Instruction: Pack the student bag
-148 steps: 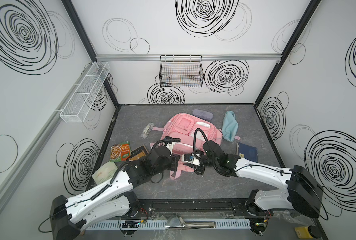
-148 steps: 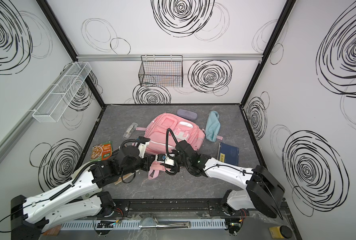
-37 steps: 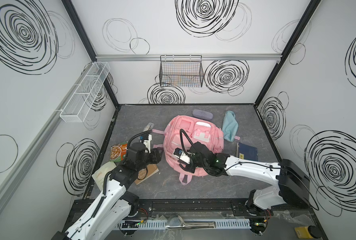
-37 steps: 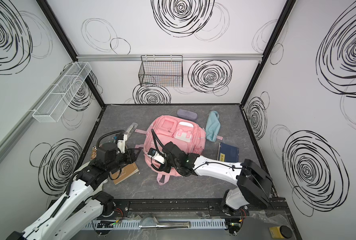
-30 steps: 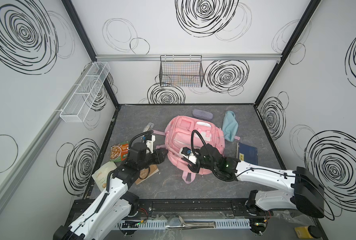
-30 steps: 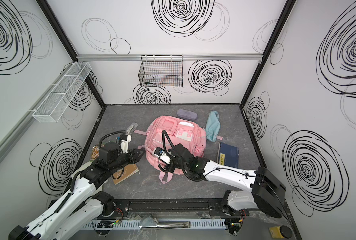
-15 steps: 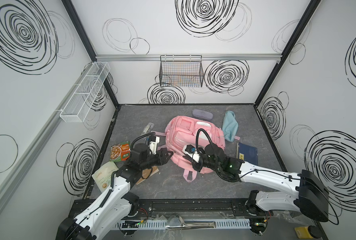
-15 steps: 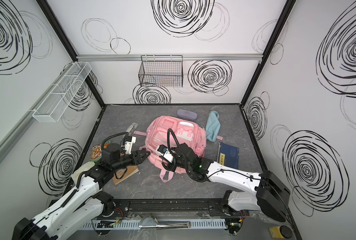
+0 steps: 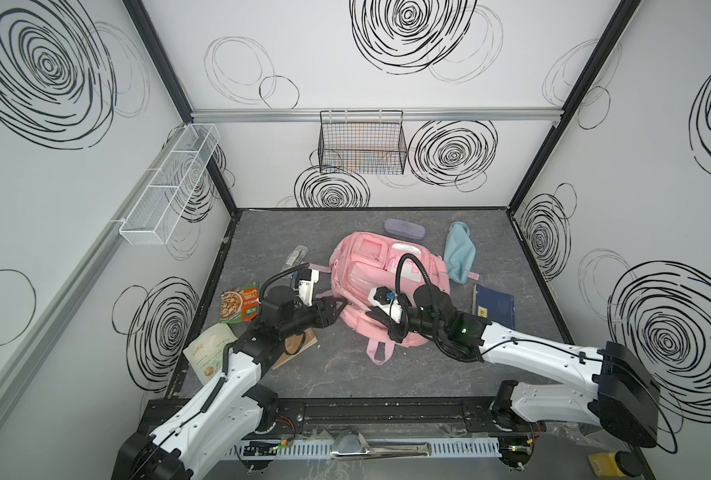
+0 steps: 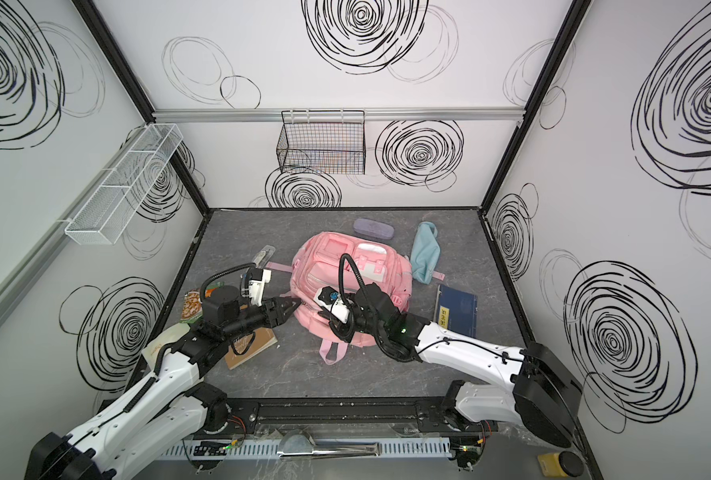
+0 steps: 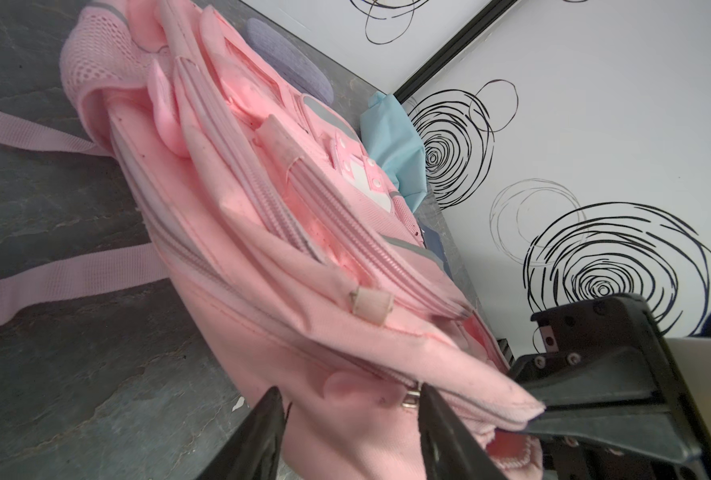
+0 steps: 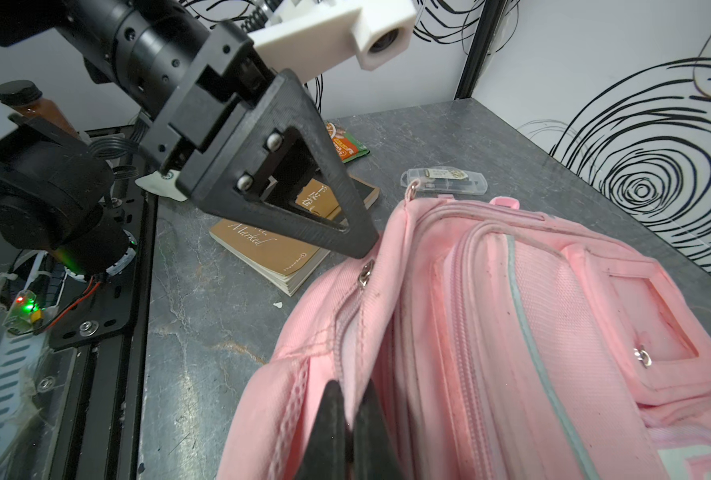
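Observation:
The pink student bag (image 9: 383, 270) (image 10: 345, 266) lies front-up in the middle of the grey table. My left gripper (image 9: 341, 305) (image 10: 293, 305) is at its near left corner. In the left wrist view its jaws (image 11: 349, 390) stand open, astride a fold of pink fabric, with a metal zipper pull (image 11: 412, 397) just inside one finger. My right gripper (image 9: 376, 322) (image 12: 350, 388) is shut on the bag's fabric edge beside the zipper (image 12: 364, 274), holding that edge up. The left finger (image 12: 304, 187) hangs just above this corner.
A brown book (image 9: 300, 347) (image 12: 270, 249) lies under the left arm, with snack packets (image 9: 239, 301) and a pale pouch (image 9: 208, 353) further left. A clear case (image 9: 295, 257), a purple case (image 9: 403, 228), a light-blue pouch (image 9: 459, 253) and a dark blue notebook (image 9: 495, 305) ring the bag.
My left gripper has moved slightly left at the bag's near left corner, and its jaws have spread wider. The right gripper has shut on the bag's edge.

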